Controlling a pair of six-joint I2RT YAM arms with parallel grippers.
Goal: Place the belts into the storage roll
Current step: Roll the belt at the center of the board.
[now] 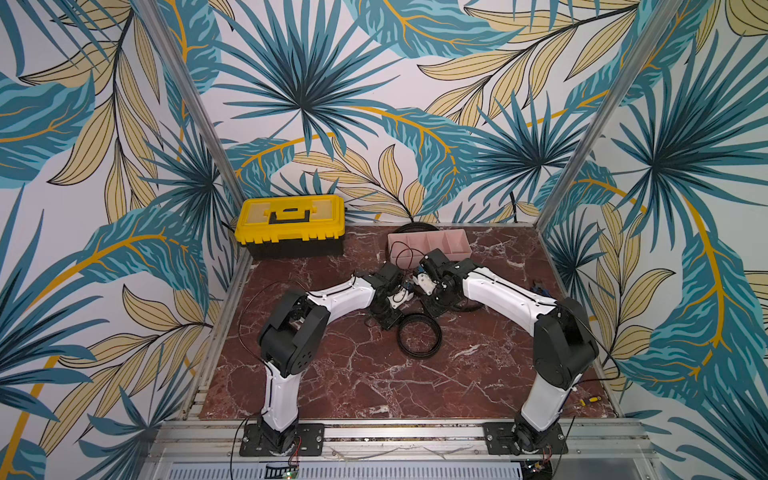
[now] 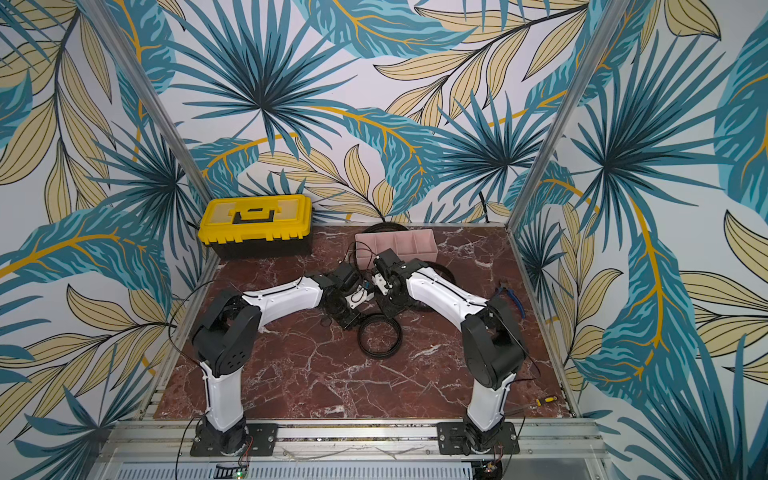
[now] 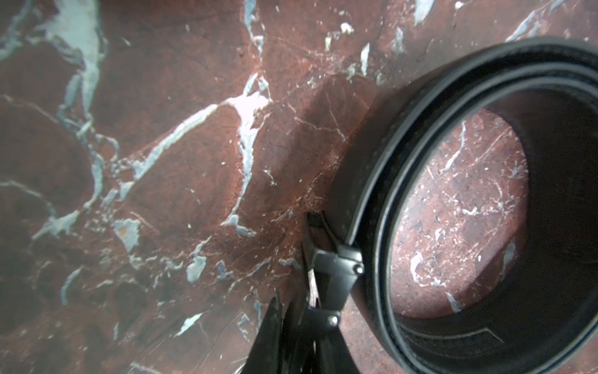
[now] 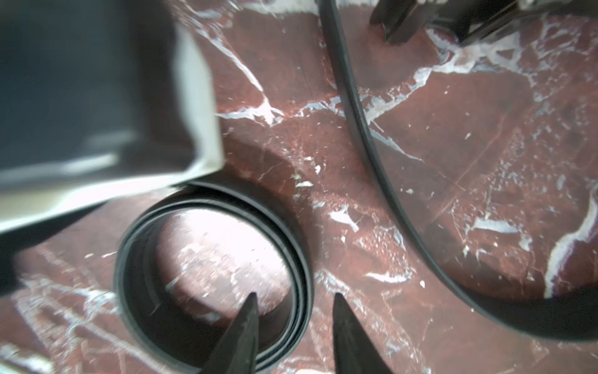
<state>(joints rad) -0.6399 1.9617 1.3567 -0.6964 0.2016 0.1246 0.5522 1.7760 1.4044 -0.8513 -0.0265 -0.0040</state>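
**Item 1:** black coiled belt [image 1: 419,336], resting on its edge mid-bench on the red marble-patterned bench [image 1: 332,374], well short of the pale pink four-compartment plastic tray [image 1: 459,252] at the far edge.

**Item 2:** loose black strap loop [image 4: 372,145], beside the coil.

**Left gripper [image 3: 294,320]:** nearly closed at the coil's dark buckle [image 3: 333,268]; whether it grips cannot be told.

**Right gripper [image 4: 294,296]:** jaws apart, still moving above the coil, not yet around its wall.

**Step, as judged:** taking hold of the coil.

**Next:** pinch the wall, lift without unwinding, carry to a compartment.
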